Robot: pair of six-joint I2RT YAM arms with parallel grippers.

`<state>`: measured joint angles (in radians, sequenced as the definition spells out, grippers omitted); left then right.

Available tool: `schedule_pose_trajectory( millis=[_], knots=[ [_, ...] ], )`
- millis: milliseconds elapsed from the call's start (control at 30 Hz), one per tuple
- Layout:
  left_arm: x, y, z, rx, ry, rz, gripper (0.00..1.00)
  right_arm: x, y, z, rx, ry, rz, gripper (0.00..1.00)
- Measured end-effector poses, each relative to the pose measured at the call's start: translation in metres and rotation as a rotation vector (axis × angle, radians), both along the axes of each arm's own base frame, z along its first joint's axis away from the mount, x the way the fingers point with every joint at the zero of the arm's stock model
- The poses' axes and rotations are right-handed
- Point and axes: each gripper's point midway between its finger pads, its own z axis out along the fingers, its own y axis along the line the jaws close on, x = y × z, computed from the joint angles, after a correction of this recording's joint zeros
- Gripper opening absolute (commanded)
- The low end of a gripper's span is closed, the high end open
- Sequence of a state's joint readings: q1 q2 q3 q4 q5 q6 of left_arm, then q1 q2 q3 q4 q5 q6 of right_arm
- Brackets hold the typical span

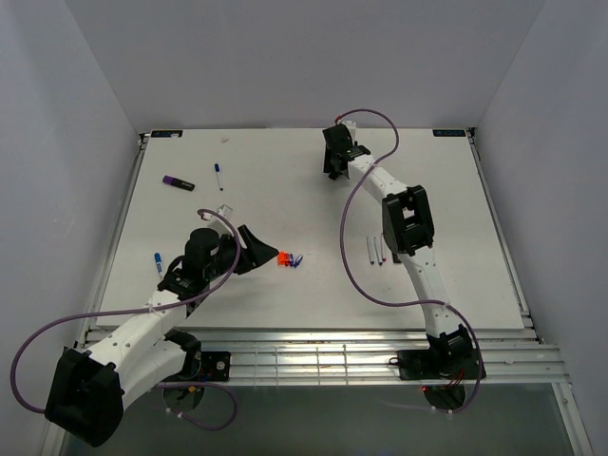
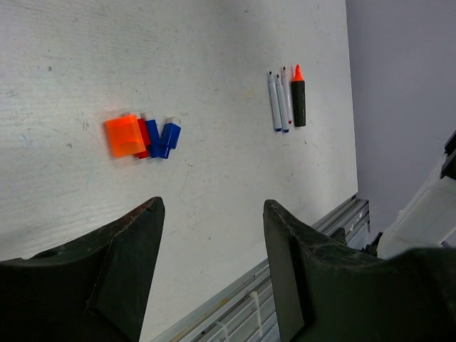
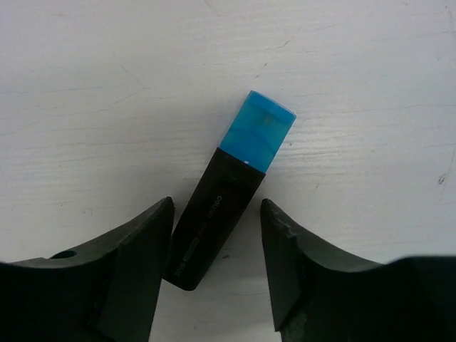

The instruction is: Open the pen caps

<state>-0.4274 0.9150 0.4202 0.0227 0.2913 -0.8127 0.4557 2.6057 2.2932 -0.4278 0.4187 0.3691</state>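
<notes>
An orange cap (image 2: 123, 135), red cap (image 2: 144, 135) and blue caps (image 2: 169, 132) lie on the white tabletop (image 2: 214, 43). A translucent blue cap (image 3: 257, 131) tops a black highlighter body (image 3: 210, 228).

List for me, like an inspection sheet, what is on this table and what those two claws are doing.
Surface: white table, lightly scuffed.
Job's things: orange cap, red cap and blue caps lie off in a pile; orange highlighter and thin pens lie uncapped; blue cap is on its blue highlighter; purple highlighter is capped.
Clutter: nothing seen.
Grippers: left gripper open, near the pile; right gripper open, straddling the blue highlighter.
Cables: purple cables loop off both arms.
Surroundings: plain walls; metal rails at the near edge.
</notes>
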Motion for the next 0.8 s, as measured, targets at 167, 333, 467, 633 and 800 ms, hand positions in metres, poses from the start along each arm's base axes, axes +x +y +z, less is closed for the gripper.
schedule_pose_trajectory(
  millis=[167,333,467,633,800],
  knots=[
    [-0.001,0.002,-0.003,0.009,0.011,0.007,0.68,0.000,-0.005,-0.002,0.019,0.007,0.022,0.22],
    [-0.004,0.007,-0.001,0.018,0.011,0.025,0.68,-0.007,-0.013,-0.001,0.048,0.021,0.042,0.08],
    [-0.007,0.009,0.000,0.022,0.014,0.029,0.68,-0.013,-0.015,-0.001,0.044,0.025,0.087,0.08],
    [-0.009,0.009,0.000,0.032,0.042,0.025,0.68,-0.059,-0.028,0.000,0.024,0.068,0.146,0.08],
    [-0.013,0.011,-0.001,0.039,0.063,0.029,0.68,-0.136,-0.047,0.012,-0.005,0.145,0.198,0.08]
  ],
)
